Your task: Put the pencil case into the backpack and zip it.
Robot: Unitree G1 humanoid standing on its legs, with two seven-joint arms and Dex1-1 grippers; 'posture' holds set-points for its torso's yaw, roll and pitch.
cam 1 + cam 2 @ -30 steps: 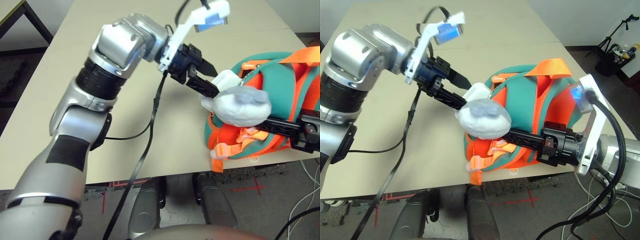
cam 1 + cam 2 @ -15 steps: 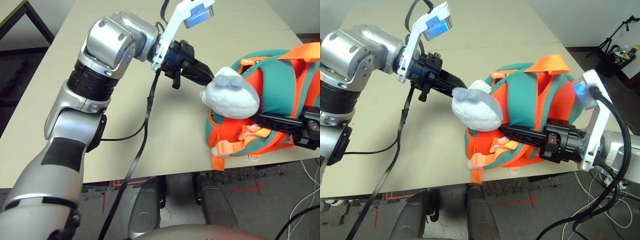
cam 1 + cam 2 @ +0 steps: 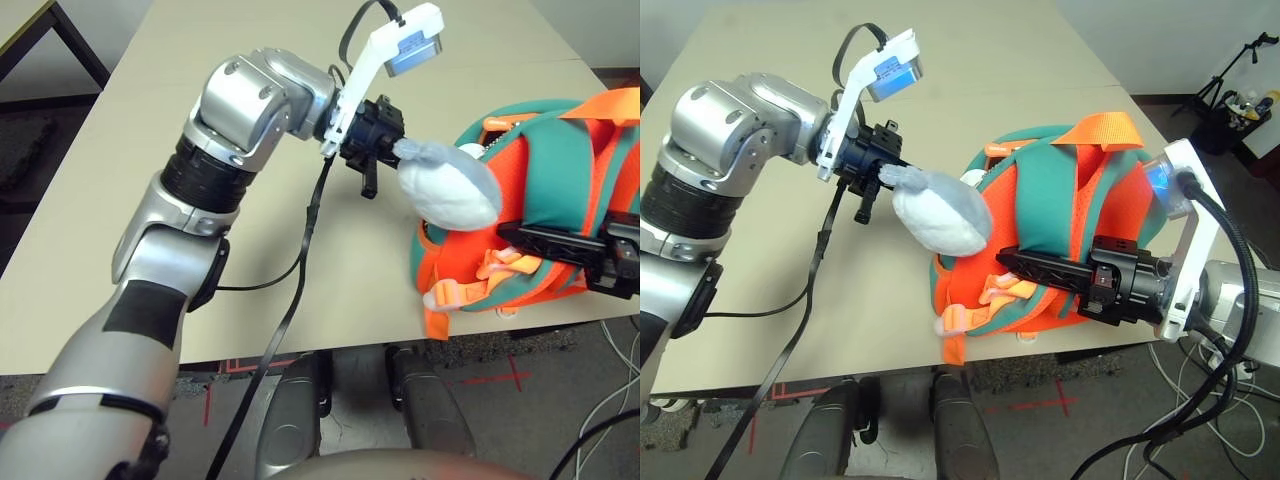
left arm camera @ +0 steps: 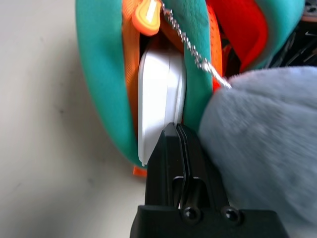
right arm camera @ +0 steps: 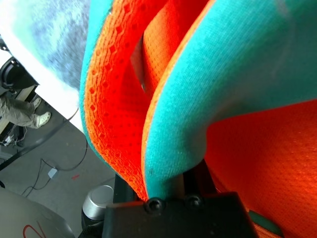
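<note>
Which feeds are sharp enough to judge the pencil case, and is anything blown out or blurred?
Left wrist view: pencil case reads sharp in the backpack opening, its white face slightly overexposed; plush charm is soft. Right wrist view: fabric too close, and the pale patch at one corner is blown out. Head views: evenly lit, no glare.

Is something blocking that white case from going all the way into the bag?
Possibly the grey plush charm: it hangs right beside the backpack opening. The pencil case stands partly in that opening, and the shut left gripper is at its edge, squeezed against the charm.
</note>
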